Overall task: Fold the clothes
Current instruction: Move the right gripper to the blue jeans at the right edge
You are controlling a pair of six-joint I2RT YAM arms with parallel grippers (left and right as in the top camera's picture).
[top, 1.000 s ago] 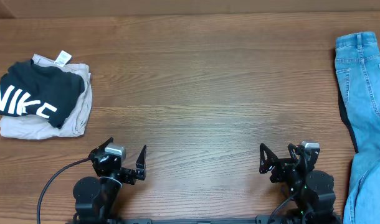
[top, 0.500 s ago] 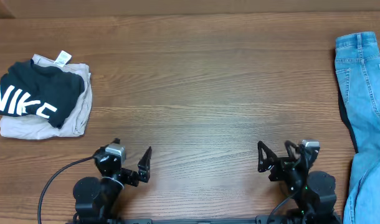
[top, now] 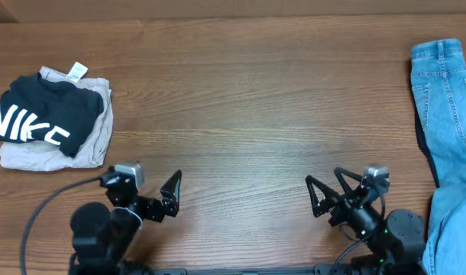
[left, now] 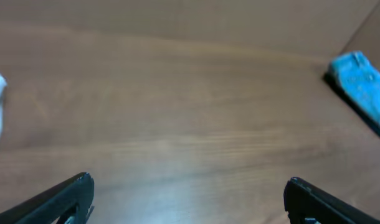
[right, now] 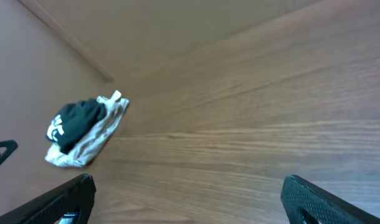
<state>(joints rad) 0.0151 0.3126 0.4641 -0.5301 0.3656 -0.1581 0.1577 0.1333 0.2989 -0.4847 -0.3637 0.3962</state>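
Light-blue denim jeans (top: 447, 114) lie spread along the table's right edge, partly cut off by the frame; in the left wrist view they are a blue patch (left: 361, 87) at the far right. A black NIKE-lettered top (top: 34, 118) sits folded on a beige garment (top: 95, 141) at the left, and the right wrist view shows this stack (right: 84, 130) far off. My left gripper (top: 141, 186) and right gripper (top: 325, 185) hover near the front edge, both open and empty. Bare wood shows between the left jaws (left: 189, 183) and the right jaws (right: 189, 182).
The wooden table (top: 248, 107) stretches between the folded stack and the jeans. A black cable (top: 50, 206) trails from the left arm toward the front edge. A white label (top: 78, 71) sticks out at the stack's top.
Both arms have shifted near the front edge: the left wrist swung a little left, the right gripper reached slightly left. Both stayed open. The clothes have not moved.
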